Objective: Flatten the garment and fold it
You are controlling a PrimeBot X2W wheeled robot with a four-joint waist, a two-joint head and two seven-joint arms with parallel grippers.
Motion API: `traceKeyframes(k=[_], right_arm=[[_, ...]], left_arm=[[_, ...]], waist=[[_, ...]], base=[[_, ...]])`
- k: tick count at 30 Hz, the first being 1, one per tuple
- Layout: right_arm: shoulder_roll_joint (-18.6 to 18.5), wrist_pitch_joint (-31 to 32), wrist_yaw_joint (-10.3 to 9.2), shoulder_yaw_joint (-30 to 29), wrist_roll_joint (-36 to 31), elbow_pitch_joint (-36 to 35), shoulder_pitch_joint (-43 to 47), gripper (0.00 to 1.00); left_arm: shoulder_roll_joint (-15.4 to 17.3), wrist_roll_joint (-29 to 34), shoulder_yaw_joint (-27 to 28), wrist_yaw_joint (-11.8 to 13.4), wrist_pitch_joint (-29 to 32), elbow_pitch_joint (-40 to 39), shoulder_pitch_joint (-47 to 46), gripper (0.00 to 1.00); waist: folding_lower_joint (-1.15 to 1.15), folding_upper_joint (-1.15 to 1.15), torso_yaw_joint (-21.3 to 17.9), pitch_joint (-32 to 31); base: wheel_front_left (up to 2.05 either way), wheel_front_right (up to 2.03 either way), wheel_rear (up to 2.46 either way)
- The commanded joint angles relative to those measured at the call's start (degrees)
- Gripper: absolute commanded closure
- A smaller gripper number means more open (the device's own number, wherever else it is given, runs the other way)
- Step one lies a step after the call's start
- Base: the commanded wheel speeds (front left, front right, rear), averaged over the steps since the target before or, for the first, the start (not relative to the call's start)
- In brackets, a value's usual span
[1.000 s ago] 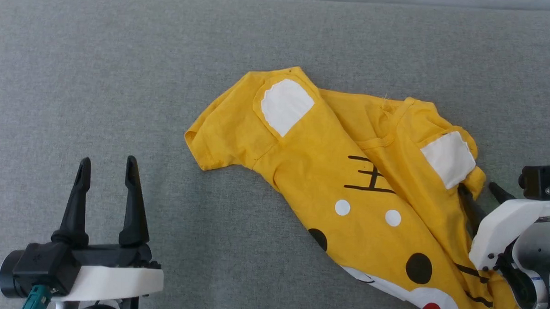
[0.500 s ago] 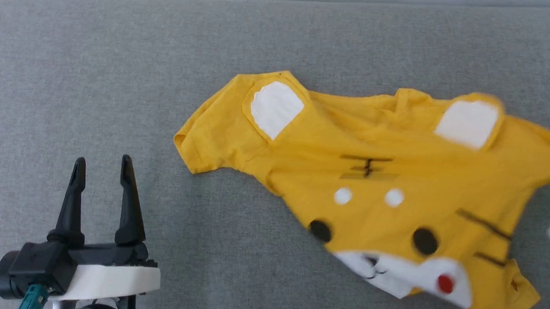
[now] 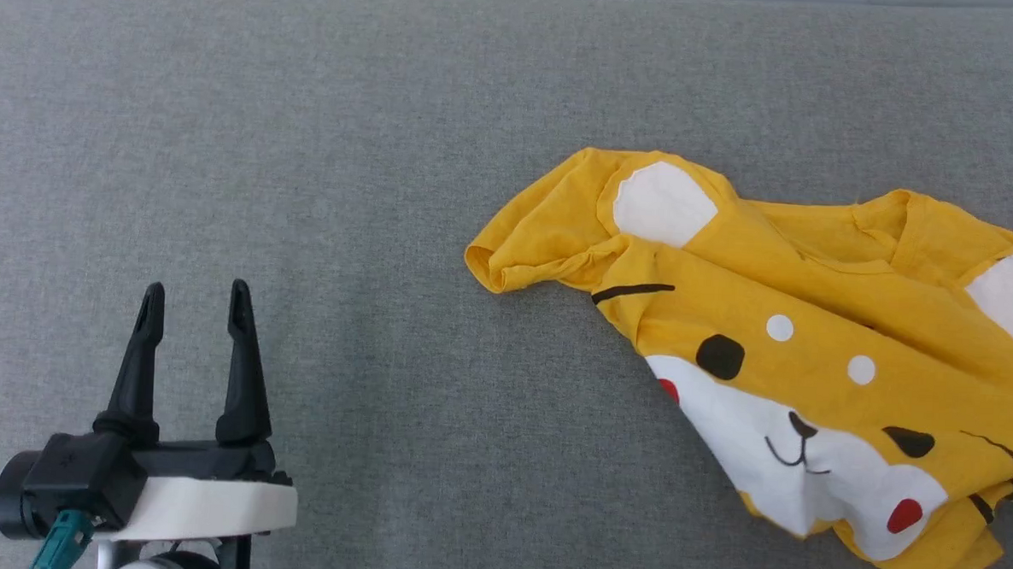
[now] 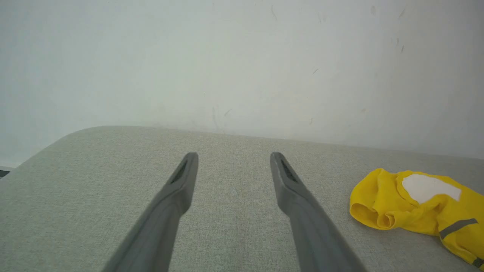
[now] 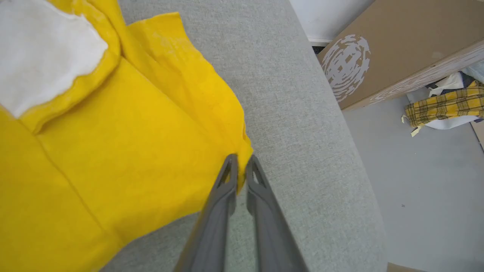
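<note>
My left fingers (image 3: 241, 350) (image 4: 181, 185) are spread wide over bare bench (image 3: 306, 182) near its front left, two long, dark, tapering blades with nothing between them but the grey woven cover. That cover is coarse and matte, and it curves off in a rounded corner under a pale, scuffed wall (image 4: 227, 56).

The garment (image 3: 812, 332) (image 4: 378, 204) lies rumpled on the right half of the bench, well apart from my left fingers. It is soft bright-yellow knit, with its near sleeve rolled into a loose open tube. A white ear patch (image 3: 660, 204) sits by that sleeve. Lower down is the white muzzle (image 3: 748, 432) with its thin black mouth line, and a red cheek dot (image 3: 904, 514) towards the front hem. The cloth is creased and bunched, not flat.

My right fingers (image 5: 227, 181) are pressed almost together, pinching a folded yellow edge of the garment (image 5: 113, 151) at their tips, close to the bench's right edge (image 5: 302, 132). Beyond that edge I see smooth grey floor (image 5: 416, 170), a brown cardboard box (image 5: 397, 45) with a white printed mark, and a heap of yellow plaid cloth (image 5: 442, 107).
</note>
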Motion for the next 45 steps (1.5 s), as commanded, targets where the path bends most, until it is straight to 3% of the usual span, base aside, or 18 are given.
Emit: traceKeyframes(k=[1, 6, 10, 18, 22, 26, 30, 35, 45], right_arm=[[1.0, -1.55, -0.12, 0.33, -0.64, 0.4, -1.21, 0.0], [2.38, -4.32, -0.12, 2.58, 0.94, -2.74, -4.11, 0.0], [3.81, -6.36, -0.12, 6.28, 3.73, -9.61, -5.11, 0.0], [8.38, -15.24, -0.12, 12.06, 8.66, -25.64, 2.87, 0.0], [8.49, -17.73, -0.12, 13.21, 15.83, -26.62, 8.27, 0.0], [8.5, -19.57, -0.12, 14.29, 18.64, -26.18, 11.06, 0.0], [8.51, -20.12, -0.12, 14.09, 17.86, -26.16, 11.2, 0.0], [8.51, -19.51, -0.12, 14.37, 17.31, -26.84, 10.35, 0.0], [8.52, -18.17, -0.12, 15.64, 17.95, -30.08, 8.76, 0.0]], left_arm=[[0.52, -0.02, 0.01, 0.04, 0.32, -0.08, -1.07, 0.0], [0.67, -0.01, -0.04, 0.28, 0.7, -0.09, -0.86, 0.0], [0.31, -0.25, -0.58, 0.18, 0.57, 0.26, -0.6, 0.0], [-0.85, -0.49, -0.81, 0.15, -0.74, 0.29, 0.52, 0.0], [-0.91, -0.57, -0.25, 0.09, -1.18, -0.31, 1.41, 0.0], [-0.23, -0.15, -0.94, -0.94, -1.1, -0.52, 0.59, 0.0], [2.08, 1.86, -3.41, -3.33, 1.87, 0.5, -3.9, 0.0], [4.48, 4.36, -8.25, -8.42, 8.68, 4.62, -14.65, 0.0], [3.34, 5.08, -18.02, -19.93, 22.2, 22.8, -35.98, 0.0]], waist=[[0.0, 0.0, -0.14, -0.28], [0.0, 0.0, -0.89, -1.26], [0.0, 0.0, -1.15, -2.62], [0.0, 0.0, -0.3, -4.66], [0.0, 0.0, -0.7, -4.57], [0.0, 0.0, -1.85, -4.28], [0.0, 0.0, -2.41, -4.09], [0.0, 0.0, -2.4, -3.36], [0.0, 0.0, -3.57, 0.58]], base=[[0.0, 0.0, 0.0], [0.0, 0.0, 0.0], [0.0, 0.0, 0.0], [0.0, 0.0, 0.0], [0.0, 0.0, 0.0], [0.0, 0.0, 0.0], [0.0, 0.0, 0.0], [0.0, 0.0, 0.0], [0.0, 0.0, 0.0]])
